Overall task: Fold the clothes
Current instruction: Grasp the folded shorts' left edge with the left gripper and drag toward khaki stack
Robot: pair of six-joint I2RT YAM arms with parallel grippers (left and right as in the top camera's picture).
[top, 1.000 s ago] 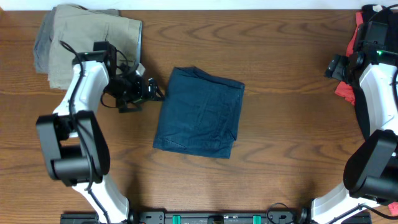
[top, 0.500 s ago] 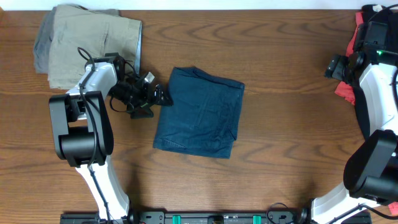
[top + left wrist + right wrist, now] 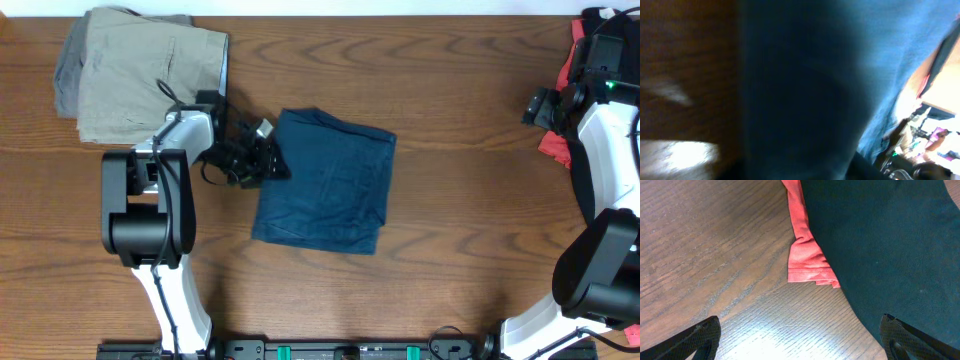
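The clothes in play are dark navy shorts [image 3: 325, 185], folded into a rough square at the table's middle. My left gripper [image 3: 272, 160] lies low at their left edge, its tip on or over the fabric near the top left corner. In the left wrist view blurred navy cloth [image 3: 815, 75] fills much of the picture and hides the fingers, so I cannot make out how the jaws stand. Far to the right, my right gripper [image 3: 801, 337] is open over the edge of a black garment with nothing between its fingers.
Folded khaki trousers [image 3: 140, 70] lie at the back left, just behind the left arm. A black garment [image 3: 890, 240] with a coral-pink edge [image 3: 805, 255] sits at the right edge partly under the right gripper. The wooden table [image 3: 450, 250] shows bare in front.
The left arm swung rightward from beside the shorts onto their left edge. The shorts shifted slightly to the right. The right arm stayed put.
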